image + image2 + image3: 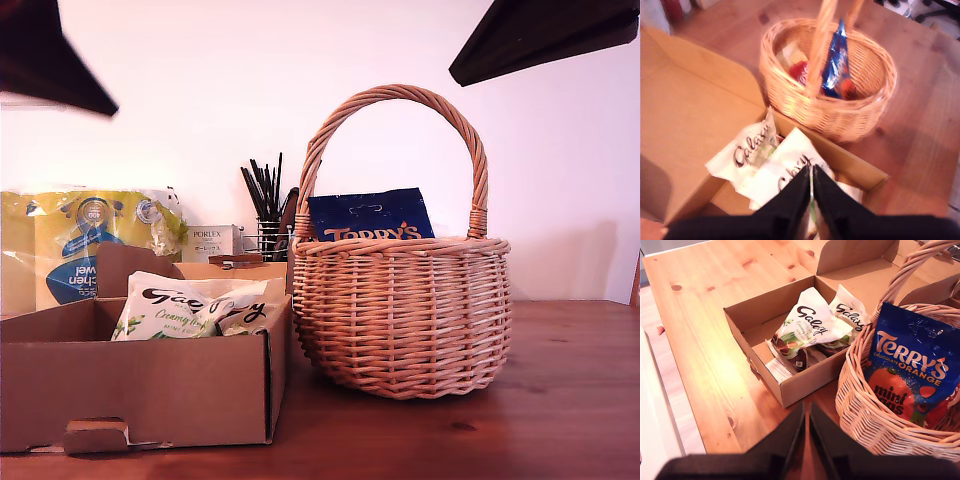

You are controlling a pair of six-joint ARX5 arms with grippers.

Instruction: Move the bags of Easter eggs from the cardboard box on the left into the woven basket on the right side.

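Jaws on both arms are pressed together with nothing between them: my first gripper [811,187] hangs above the cardboard box [150,385], and my second gripper [806,427] hangs over the gap between the box and the woven basket [400,315]. In the exterior view only two dark arm ends show at the upper corners, about level with the top of the basket handle.

Note the load. Two white Galaxy bags [812,325] lie slanted in the box, overlapping, propped on the wall nearest the basket; you must part the jaws before any pickup. The blue Terry's bag [372,218] stands on edge inside the basket, leaning beside the handle, with a red bag [799,71] under it, so part of the transfer appears done.

Check clearances. The box wall and the basket belly stand just beside each other; whether they touch cannot be told. The arched handle [395,100] spans the basket mouth, so judge an entry to either side of it rather than across it. The standing blue bag takes up one side of the opening.

Behind the box stand a yellow pack [85,240], a white carton [210,240] and a wire pot of black sticks [268,205]; keep travel forward of them. The tabletop [560,400] on the exterior view's right lies bare.
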